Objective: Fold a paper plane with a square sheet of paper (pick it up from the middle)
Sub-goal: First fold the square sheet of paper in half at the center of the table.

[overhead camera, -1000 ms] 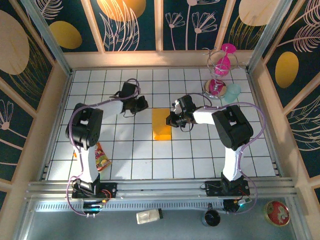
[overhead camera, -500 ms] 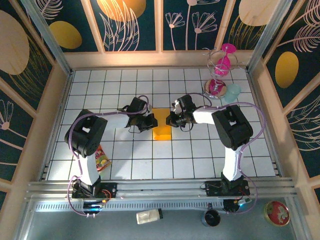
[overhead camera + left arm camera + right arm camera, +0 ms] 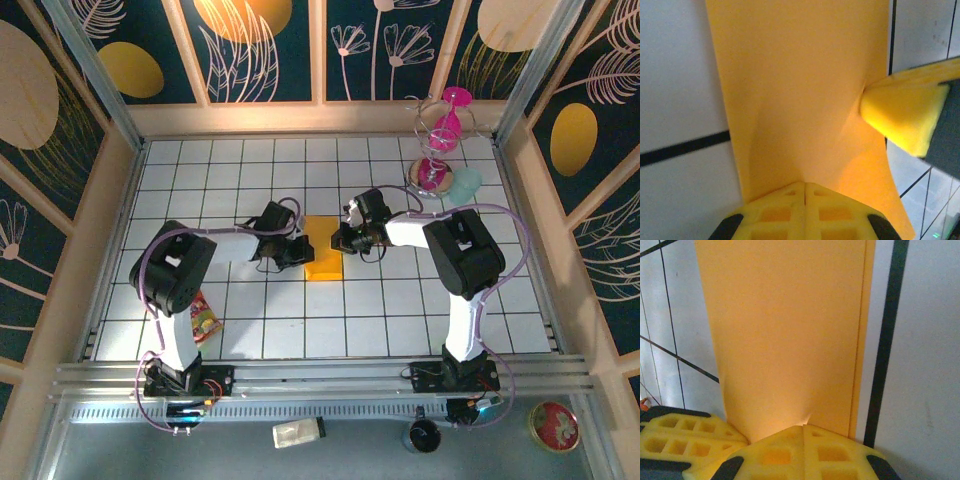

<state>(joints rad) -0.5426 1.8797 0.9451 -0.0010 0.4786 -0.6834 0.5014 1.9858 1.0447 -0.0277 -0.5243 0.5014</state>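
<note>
The orange-yellow sheet of paper (image 3: 323,256) lies folded into an upright oblong on the tiled bench (image 3: 400,320), between the two pincers. The left pincer (image 3: 297,250) is at the sheet's left edge and the right pincer (image 3: 340,240) at its right edge, facing each other across it.

In the left wrist view the left pincer's yellow fingers (image 3: 785,210) are pressed together with their tips on the near edge of the paper. A soft crease runs away from them, and the right pincer's tip dents the sheet from the right.

In the right wrist view the right pincer's fingers (image 3: 830,452) are likewise pressed together at the paper's edge. Whether either nips the sheet I cannot tell.

A snack packet (image 3: 204,318) lies well behind the left pincer, near that arm's base.
</note>
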